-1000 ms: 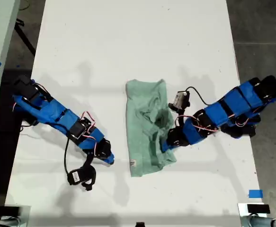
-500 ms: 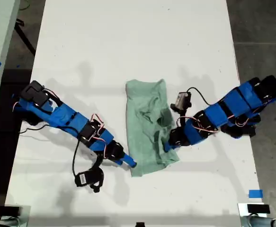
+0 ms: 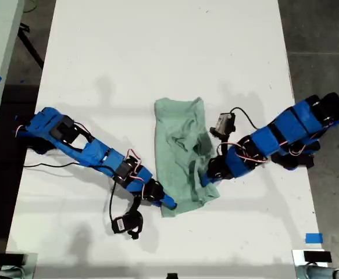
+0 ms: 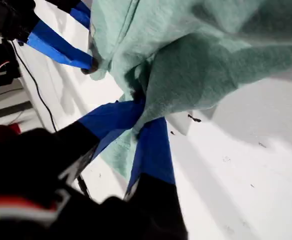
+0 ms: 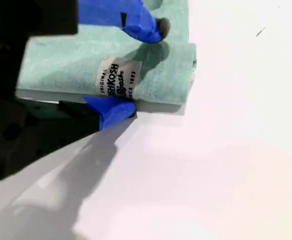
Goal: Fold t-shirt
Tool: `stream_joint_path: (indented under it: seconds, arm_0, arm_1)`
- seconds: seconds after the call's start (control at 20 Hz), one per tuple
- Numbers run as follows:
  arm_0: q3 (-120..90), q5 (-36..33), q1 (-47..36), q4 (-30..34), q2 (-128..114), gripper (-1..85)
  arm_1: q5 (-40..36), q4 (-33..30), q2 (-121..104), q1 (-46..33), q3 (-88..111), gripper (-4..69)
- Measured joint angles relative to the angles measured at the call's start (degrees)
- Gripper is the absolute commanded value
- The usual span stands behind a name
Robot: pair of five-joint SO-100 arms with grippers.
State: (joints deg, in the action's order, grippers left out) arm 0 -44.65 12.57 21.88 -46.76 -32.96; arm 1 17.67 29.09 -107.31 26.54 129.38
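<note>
Exterior view, near to far. My second gripper (image 3: 168, 203), 7 o'clock of table centre: jaws wide, straddling near corner of soft, wrinkled pale mint-green cloth t-shirt (image 3: 181, 154). My first gripper (image 3: 204, 179), 5 o'clock: jaws clamped on shirt's edge. Folded shirt at centre of white table (image 3: 157, 52).
</note>
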Motion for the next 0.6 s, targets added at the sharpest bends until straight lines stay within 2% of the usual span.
stream_joint_path:
  seconds: [0.05, 0.4, 0.6]
  arm_0:
    - [0.35, 0.53, -0.26, -0.26, 0.18, 0.9]
    - [1.67, 3.78, -1.76, -11.51, -0.79, 0.0]
    - [-0.97, 2.72, -1.76, -20.83, -5.62, 0.0]
  arm_1:
    - [0.09, -0.44, 0.00, 0.00, 0.00, -1.1]
    - [1.32, -3.87, 0.00, 0.00, 2.29, -1.1]
    - [0.26, -13.97, 7.73, 0.09, 2.11, -1.1]
